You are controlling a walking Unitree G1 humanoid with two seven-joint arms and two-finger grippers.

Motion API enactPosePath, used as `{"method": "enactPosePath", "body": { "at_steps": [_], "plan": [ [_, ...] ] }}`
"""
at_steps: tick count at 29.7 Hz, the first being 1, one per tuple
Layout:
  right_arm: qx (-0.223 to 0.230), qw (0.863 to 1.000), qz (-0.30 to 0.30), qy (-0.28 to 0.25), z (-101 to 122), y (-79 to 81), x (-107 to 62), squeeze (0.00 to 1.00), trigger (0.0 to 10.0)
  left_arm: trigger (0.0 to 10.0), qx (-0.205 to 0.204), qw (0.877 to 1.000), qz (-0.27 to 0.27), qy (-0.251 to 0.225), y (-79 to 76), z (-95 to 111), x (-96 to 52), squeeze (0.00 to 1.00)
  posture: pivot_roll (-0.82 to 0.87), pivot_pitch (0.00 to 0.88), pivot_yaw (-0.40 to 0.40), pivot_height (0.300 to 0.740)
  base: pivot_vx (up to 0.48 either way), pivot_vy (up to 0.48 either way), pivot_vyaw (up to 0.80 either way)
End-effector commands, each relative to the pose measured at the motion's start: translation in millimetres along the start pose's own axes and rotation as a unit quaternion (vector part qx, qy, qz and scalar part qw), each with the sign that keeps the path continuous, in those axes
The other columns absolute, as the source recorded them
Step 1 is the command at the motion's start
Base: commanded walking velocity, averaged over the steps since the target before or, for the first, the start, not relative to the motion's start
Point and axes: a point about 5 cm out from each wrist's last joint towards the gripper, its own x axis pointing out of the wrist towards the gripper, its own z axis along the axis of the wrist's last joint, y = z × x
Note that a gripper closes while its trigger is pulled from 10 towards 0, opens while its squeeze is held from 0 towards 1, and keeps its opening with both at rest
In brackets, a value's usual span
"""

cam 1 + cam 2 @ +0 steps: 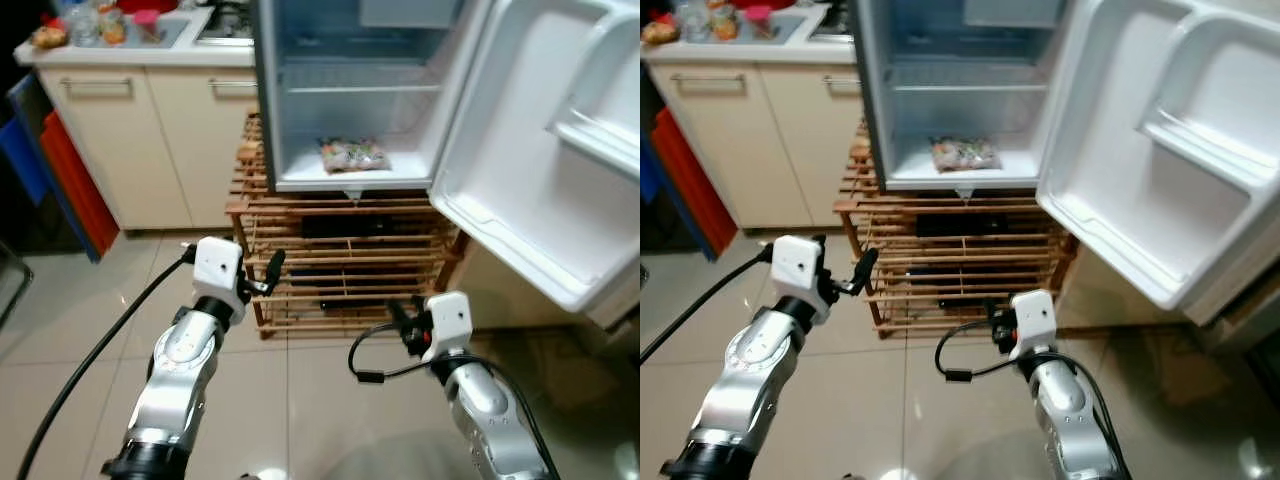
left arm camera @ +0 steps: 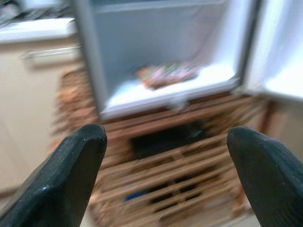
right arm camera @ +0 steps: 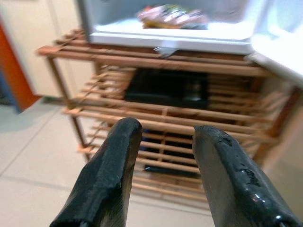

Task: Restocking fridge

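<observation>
Fridge open, upper centre of frame; one food packet lying crosswise on its bottom shelf. Left hand, fingers wide apart, sits lower left, nearer the opening. Right hand, narrowly apart and empty, faces the wooden rack.

left pincer spread wide before fridge holding food packet.
</observation>
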Motion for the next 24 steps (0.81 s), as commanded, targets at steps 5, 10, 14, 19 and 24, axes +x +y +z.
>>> {"method": "enactPosePath", "body": {
  "at_steps": [5, 10, 14, 19, 24],
  "plan": [
    [-0.002, 1.000, 0.002, -0.022, 12.7, -1.1, 12.2, 0.00, 10.0, 10.0, -0.014, 1.000, 0.016, -0.021, -0.1, 11.7, 12.7, 0.00, -0.12, 0.000, -0.002, 0.740, 0.286, 0.385, -0.76],
    [-0.008, 1.000, 0.005, -0.025, 16.1, -3.8, 16.2, 0.00, 10.0, 10.0, -0.023, 0.999, 0.027, -0.028, 2.1, 12.5, 14.0, 0.00, -0.12, 0.000, -0.012, 0.740, 0.165, 0.409, -0.76],
    [-0.010, 1.000, 0.008, -0.028, 19.3, -4.8, 18.1, 0.00, 10.0, 10.0, -0.021, 0.999, 0.030, -0.026, 0.7, 12.3, 15.9, 0.00, -0.12, 0.000, -0.019, 0.740, 0.000, 0.442, -0.76],
    [-0.012, 1.000, 0.012, -0.024, 16.7, -6.4, 15.6, 0.00, 10.0, 10.0, -0.021, 0.999, 0.027, -0.030, -3.9, 16.7, 22.8, 0.00, -0.14, 0.000, -0.018, 0.740, 0.284, 0.346, -0.76],
    [-0.013, 1.000, 0.008, -0.025, 14.7, -7.3, 13.3, 0.00, 10.0, 10.0, -0.022, 0.999, 0.017, -0.025, -6.9, 16.8, 26.0, 0.00, -0.14, 0.000, -0.013, 0.740, 0.375, 0.299, -0.15]
  ]
}}
